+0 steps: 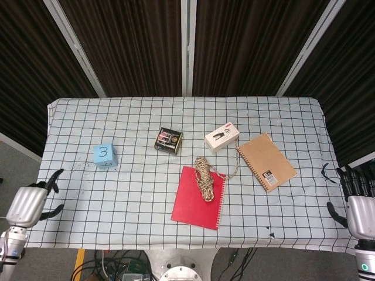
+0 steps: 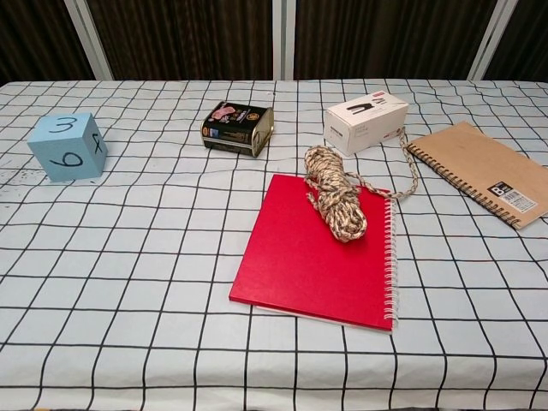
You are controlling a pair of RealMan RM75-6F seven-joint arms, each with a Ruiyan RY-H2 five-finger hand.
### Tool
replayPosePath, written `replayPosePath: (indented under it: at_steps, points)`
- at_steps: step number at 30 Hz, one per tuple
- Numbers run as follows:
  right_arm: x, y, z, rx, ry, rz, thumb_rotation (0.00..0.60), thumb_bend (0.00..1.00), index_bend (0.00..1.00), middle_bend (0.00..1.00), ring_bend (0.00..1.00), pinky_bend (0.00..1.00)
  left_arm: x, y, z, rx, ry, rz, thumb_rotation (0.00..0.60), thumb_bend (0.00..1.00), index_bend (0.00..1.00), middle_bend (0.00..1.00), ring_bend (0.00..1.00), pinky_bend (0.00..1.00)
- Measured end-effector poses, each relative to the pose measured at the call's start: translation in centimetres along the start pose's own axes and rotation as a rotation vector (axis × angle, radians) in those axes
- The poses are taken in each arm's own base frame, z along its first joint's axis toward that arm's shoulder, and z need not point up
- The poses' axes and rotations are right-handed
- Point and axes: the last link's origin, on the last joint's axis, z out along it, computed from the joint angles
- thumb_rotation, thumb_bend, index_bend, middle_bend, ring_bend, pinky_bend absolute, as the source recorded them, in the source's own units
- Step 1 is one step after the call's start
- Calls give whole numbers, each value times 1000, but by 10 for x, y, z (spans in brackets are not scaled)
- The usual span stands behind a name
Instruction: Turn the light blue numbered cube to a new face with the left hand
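The light blue numbered cube point(image 1: 105, 156) point(image 2: 68, 146) sits on the left side of the checked tablecloth, showing 3 on top and 6 on the face toward me. My left hand point(image 1: 30, 202) hangs at the table's near-left corner, well short of the cube, fingers apart and holding nothing. Off the near-right table edge is my right hand point(image 1: 358, 205), fingers spread and empty. Neither hand shows in the chest view.
A small dark tin point(image 1: 169, 140) and a white box point(image 1: 221, 136) lie mid-table. A coil of rope point(image 1: 204, 177) rests on a red spiral notebook point(image 1: 199, 199). A brown notebook point(image 1: 266, 162) lies to the right. The checked tablecloth point(image 1: 117, 199) covers the table.
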Motion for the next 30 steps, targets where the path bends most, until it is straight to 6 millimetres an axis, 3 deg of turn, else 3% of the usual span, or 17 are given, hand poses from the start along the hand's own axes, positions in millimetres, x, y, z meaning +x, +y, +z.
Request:
replayPosePath:
  at_steps: [2, 6, 11, 19, 30]
  points:
    - [1, 0, 0, -4, 3, 1, 600, 234, 0, 0, 0, 0, -4, 6, 4, -29, -48, 18, 600, 473, 107, 813, 820, 812]
    - [2, 2, -1, -13, 4, -2, 600, 234, 0, 0, 0, 0, -6, 22, 15, -83, -86, 80, 600, 552, 134, 819, 839, 841]
    - [3, 3, 2, -18, 3, -9, 600, 234, 0, 0, 0, 0, -11, 41, 32, -148, -165, 124, 600, 603, 131, 830, 863, 857]
    - [1, 3, 3, -22, -8, -28, 600, 235, 0, 0, 0, 0, -15, 72, 73, -226, -222, 347, 600, 618, 129, 828, 887, 883]
    - [-1, 6, 8, -34, -18, -28, 600, 240, 0, 0, 0, 0, -21, 104, 128, -203, -281, 379, 600, 648, 130, 828, 905, 903]
